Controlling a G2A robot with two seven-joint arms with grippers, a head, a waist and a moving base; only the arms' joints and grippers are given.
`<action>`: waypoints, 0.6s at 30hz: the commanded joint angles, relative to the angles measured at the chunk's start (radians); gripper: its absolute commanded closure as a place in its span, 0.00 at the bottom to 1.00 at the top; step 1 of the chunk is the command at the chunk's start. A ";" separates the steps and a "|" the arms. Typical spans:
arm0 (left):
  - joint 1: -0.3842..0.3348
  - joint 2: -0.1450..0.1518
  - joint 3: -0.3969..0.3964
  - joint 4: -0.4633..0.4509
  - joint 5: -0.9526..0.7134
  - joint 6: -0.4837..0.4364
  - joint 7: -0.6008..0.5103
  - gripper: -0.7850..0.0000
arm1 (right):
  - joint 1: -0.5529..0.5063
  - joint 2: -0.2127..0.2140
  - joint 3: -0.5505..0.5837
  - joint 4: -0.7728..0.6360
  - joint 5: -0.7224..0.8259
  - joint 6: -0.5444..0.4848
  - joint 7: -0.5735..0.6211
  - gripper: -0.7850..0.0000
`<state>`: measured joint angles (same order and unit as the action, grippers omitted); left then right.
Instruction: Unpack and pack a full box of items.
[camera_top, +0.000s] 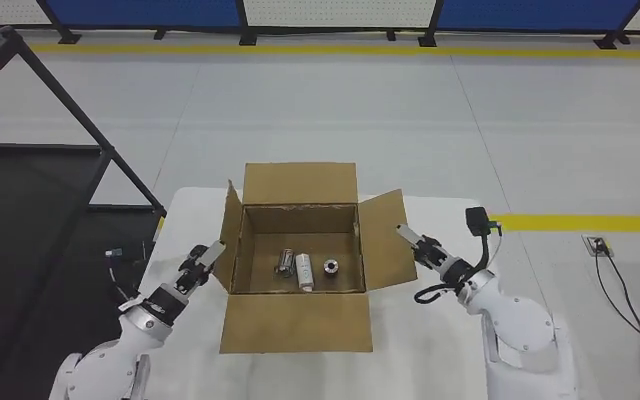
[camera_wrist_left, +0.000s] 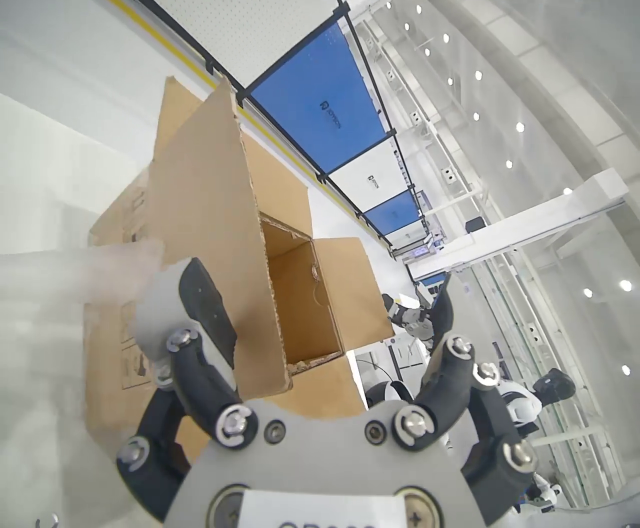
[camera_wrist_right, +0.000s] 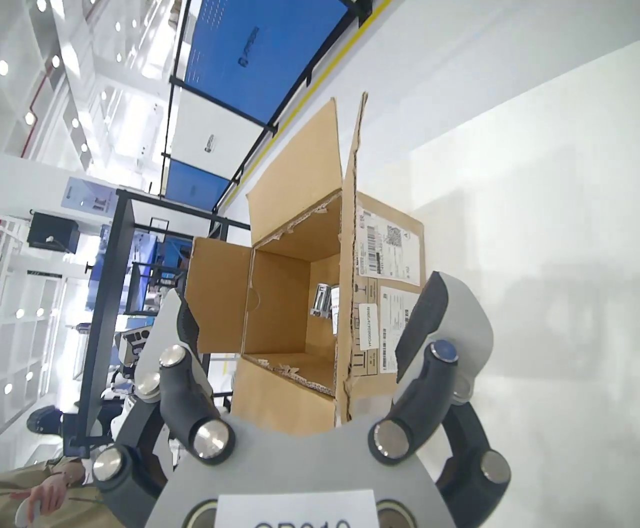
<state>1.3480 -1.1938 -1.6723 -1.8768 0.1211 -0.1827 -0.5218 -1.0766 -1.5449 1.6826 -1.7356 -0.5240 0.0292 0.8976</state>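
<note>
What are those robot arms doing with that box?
An open box stands on the table, with a silver can, a white bottle and a small round piece at its bottom. The left end effector and the right end effector hang at either side of it, both open and empty.

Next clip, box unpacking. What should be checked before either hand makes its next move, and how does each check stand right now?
1. Brown cardboard box flaps folded out: ok, all four.
2. Left hand open, holding nothing: ok.
3. Right hand open, holding nothing: ok.
4. Box emptied: not ok; silver metal cylinder, white tube and small round metal part lie on its floor.
5. Right hand free of the nearest side flap: cannot tell; it is very close.
</note>
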 joint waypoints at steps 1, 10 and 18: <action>-0.003 0.000 0.017 -0.004 0.002 0.006 -0.007 0.00 | 0.022 0.006 -0.008 0.027 0.028 -0.031 0.041 0.00; -0.072 0.000 0.107 0.038 -0.005 0.105 -0.055 0.00 | 0.090 0.030 -0.056 0.092 0.191 -0.154 0.218 0.00; -0.114 -0.002 0.185 0.083 0.050 0.106 -0.053 0.00 | 0.178 0.034 -0.135 0.255 0.387 -0.182 0.243 0.00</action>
<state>1.2356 -1.1953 -1.4947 -1.7968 0.1651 -0.0756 -0.5780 -0.9118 -1.5105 1.5614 -1.5099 -0.1588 -0.1519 1.1471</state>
